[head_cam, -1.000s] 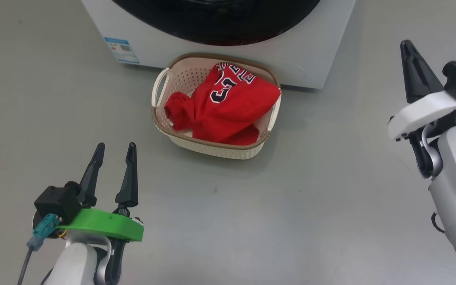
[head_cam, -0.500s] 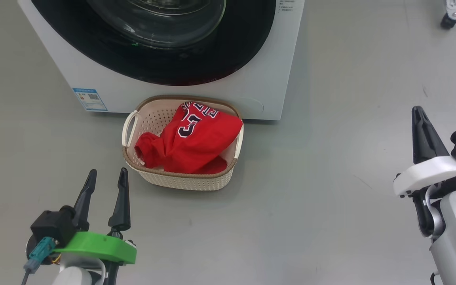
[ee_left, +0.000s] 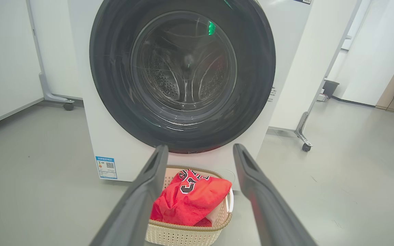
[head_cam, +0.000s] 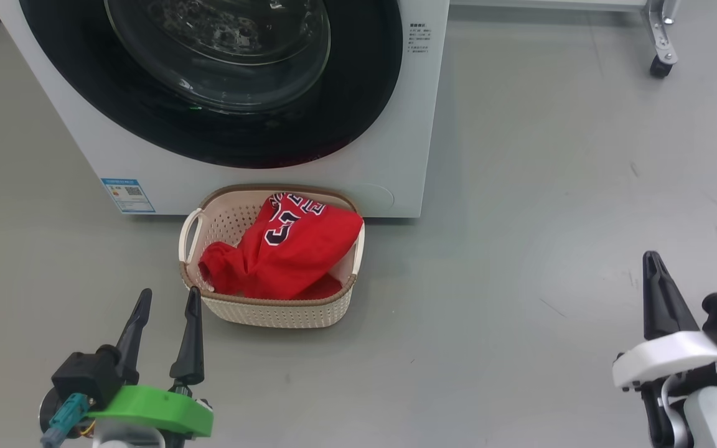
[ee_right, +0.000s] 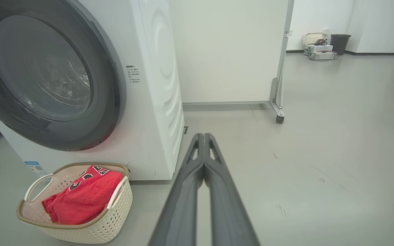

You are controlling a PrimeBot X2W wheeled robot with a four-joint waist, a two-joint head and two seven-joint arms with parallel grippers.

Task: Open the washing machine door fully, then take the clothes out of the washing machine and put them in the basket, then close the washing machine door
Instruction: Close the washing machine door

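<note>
Left pincer (head_cam: 170, 292): released, fingers spread and empty, well above the floor (head_cam: 520, 261); right pincer (head_cam: 650, 264): clenched on nothing, well apart at the far right. Basket (head_cam: 271, 301): just ahead and slightly right of the left pincer, the nearer arm, long axis across the washing machine (head_cam: 424, 124) front, holding the red clothes (head_cam: 284, 249). Washing machine door (head_cam: 221, 68): beyond and above the basket, apparently shut flush; no step judged left.
</note>
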